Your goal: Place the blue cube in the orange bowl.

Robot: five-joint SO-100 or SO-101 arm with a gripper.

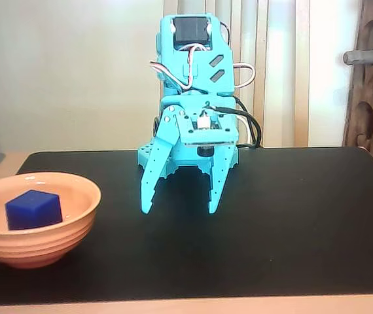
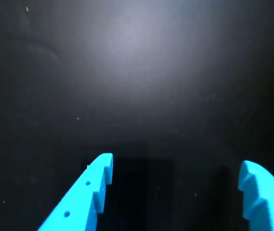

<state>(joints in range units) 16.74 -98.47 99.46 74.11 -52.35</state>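
Starting at the left of the fixed view, the blue cube sits inside the orange bowl, resting on the bowl's floor toward its left side — so by my reading the placing itself is done. Moving right, my gripper hangs over the black mat, well apart from the bowl, its two fingers spread wide with nothing between them and the tips pointing down close to the mat. What remains, as I judge it, is only to pull back cleanly: I would lift straight up first and keep clear of the bowl's near rim, since a sideways sweep to the left at this height could nudge the bowl and tip the cube. The fixed view alone shows the bowl, the cube and how far I stand from them. The wrist view shows neither — only bare dark mat with a soft patch of glare, and my two turquoise fingers entering from the bottom edge, clearly parted and empty, which confirms the open hand from close up.
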